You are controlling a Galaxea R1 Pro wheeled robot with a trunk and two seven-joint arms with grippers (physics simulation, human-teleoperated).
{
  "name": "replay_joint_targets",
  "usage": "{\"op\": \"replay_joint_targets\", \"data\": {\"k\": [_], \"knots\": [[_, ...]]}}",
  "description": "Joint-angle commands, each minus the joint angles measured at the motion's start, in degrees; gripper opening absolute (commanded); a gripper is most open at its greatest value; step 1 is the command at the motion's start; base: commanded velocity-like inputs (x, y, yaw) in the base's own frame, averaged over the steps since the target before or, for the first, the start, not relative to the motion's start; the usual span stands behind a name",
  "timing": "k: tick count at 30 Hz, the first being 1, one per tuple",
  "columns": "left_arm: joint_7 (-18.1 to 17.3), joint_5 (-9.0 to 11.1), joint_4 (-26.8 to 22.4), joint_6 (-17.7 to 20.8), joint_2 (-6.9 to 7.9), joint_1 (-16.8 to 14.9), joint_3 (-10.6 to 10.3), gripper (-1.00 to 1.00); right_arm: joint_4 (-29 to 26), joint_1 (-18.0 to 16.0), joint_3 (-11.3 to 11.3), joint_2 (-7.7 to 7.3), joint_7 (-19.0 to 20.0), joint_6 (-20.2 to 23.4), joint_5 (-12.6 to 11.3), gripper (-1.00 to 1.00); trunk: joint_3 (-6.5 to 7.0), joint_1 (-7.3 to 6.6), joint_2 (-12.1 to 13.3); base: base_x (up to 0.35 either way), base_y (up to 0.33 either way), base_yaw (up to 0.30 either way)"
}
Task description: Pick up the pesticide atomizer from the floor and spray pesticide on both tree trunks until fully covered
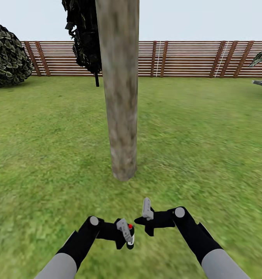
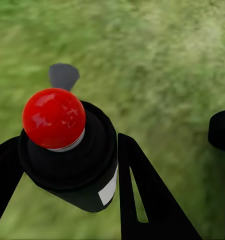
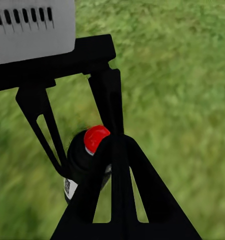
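A: What's the biggest thing in front of it?

B: The lawn (image 1: pixel 208 147), with the slatted fence (image 1: pixel 185 58) at the back. Then the tree trunk (image 1: pixel 121 97), upright and straight ahead, near both arms, with dark foliage (image 1: pixel 84 35) hanging behind it and a round bush (image 1: pixel 8 54) off to the left.

A: And the sprayer?

B: The spray bottle (image 1: pixel 129 232) sits in the left gripper (image 1: pixel 125 232), lifted off the grass. In the left wrist view its dark body (image 2: pixel 72 160) is between the two fingers, jaws closed on it, red cap (image 2: pixel 53 118) on top.

A: The right gripper?

B: The right gripper (image 1: pixel 146 217) hangs just beside the bottle, carrying nothing. I can't tell how wide its jaws stand; its wrist view looks across at the left fingers (image 3: pixel 107 110) and the red cap (image 3: pixel 96 138).

A: What could go wrong?

B: I'd say the two grippers are close, so a move of the right one could knock the bottle askew or out of the grip. I also can't tell which way the nozzle faces; if it points off the trunk, the spray would land on grass. And spraying from one side would likely leave the far side uncovered.
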Motion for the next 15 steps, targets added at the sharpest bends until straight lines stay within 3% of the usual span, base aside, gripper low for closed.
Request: {"op": "replay_joint_targets", "data": {"k": [1,4,7,15], "knots": [[0.0,0.02,-0.01,-0.03,-0.07,-0.02,0.0,-1.0,0.0,0.0,0.0,-0.01,0.0,0.0,0.01,-1.0,0.0,0.0,0.0,0.0,0.0,0.0],[0.0,0.39,-0.03,-0.07,-0.16,-0.05,0.0,-1.0,0.0,0.0,0.0,0.02,0.0,0.0,0.0,-1.0,0.0,0.0,0.0,0.0,0.0,0.0],[-0.14,3.57,-0.04,-0.19,-0.03,-0.12,-0.14,-1.0,0.0,0.0,0.0,0.03,0.0,0.0,0.0,-1.0,0.0,0.0,0.0,0.0,0.0,0.0],[-0.22,4.16,-0.04,-0.22,0.01,-0.15,-0.17,-1.0,0.0,0.0,0.0,0.05,0.0,0.0,-0.03,-1.0,0.0,0.0,0.0,0.0,0.0,0.0]]}}
